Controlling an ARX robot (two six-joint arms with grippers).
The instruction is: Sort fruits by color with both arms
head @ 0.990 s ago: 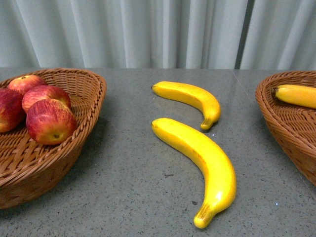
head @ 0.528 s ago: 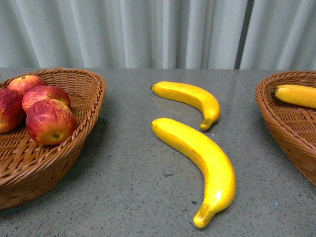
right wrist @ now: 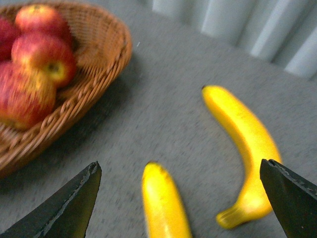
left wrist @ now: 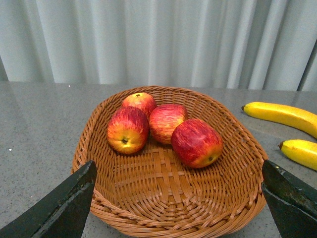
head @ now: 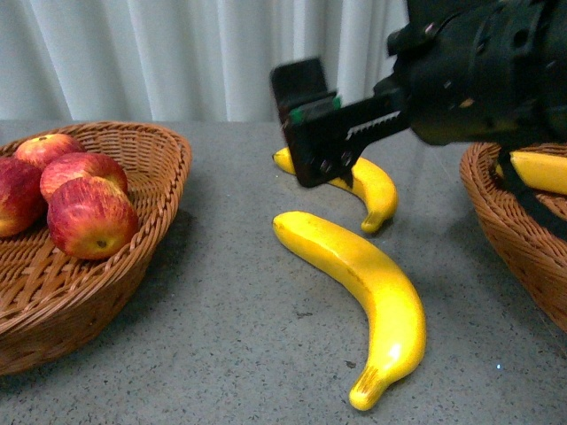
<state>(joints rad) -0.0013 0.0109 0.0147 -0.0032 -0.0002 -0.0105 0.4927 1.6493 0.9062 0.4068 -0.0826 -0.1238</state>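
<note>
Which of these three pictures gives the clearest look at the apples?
The left wrist view: all four apples sit whole and sharp in their basket. The front view has them at its edge, one cut off. The right wrist view shows them blurred, partly cropped in a corner.

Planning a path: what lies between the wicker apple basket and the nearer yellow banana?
Only bare grey tabletop between brown wicker basket and long yellow banana, front view.
</note>
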